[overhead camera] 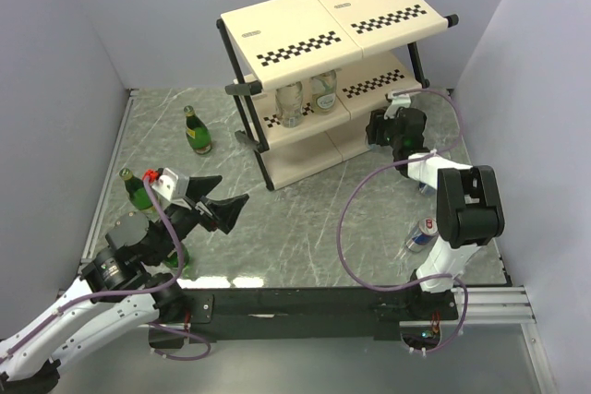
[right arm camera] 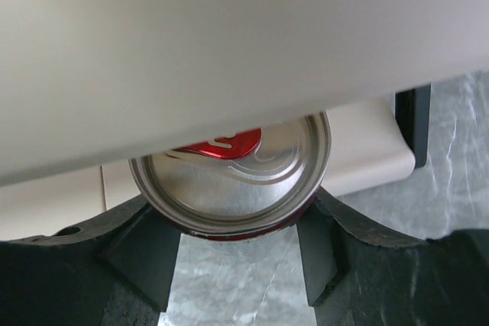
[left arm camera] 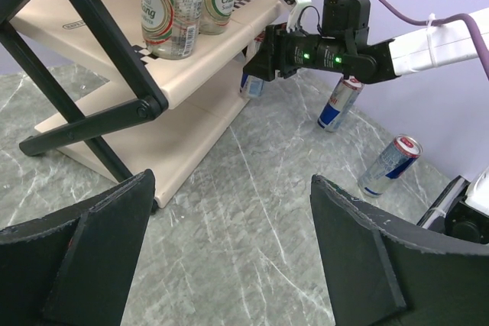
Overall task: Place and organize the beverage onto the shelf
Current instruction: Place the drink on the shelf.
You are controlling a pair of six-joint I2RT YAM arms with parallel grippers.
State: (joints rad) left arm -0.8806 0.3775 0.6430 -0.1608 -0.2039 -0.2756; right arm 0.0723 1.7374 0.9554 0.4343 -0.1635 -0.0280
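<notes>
The right wrist view shows what the top view hides: the can (right arm camera: 229, 181) clamped in the right gripper (right arm camera: 237, 238), its top beneath a shelf (right arm camera: 229, 51) panel. The left gripper (left arm camera: 231, 211) stands wide, empty, well apart.

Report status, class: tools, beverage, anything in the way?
Left tool open, empty. Right tool shut on can at lower tier of shelf. Overhead, middle panel close.
</notes>
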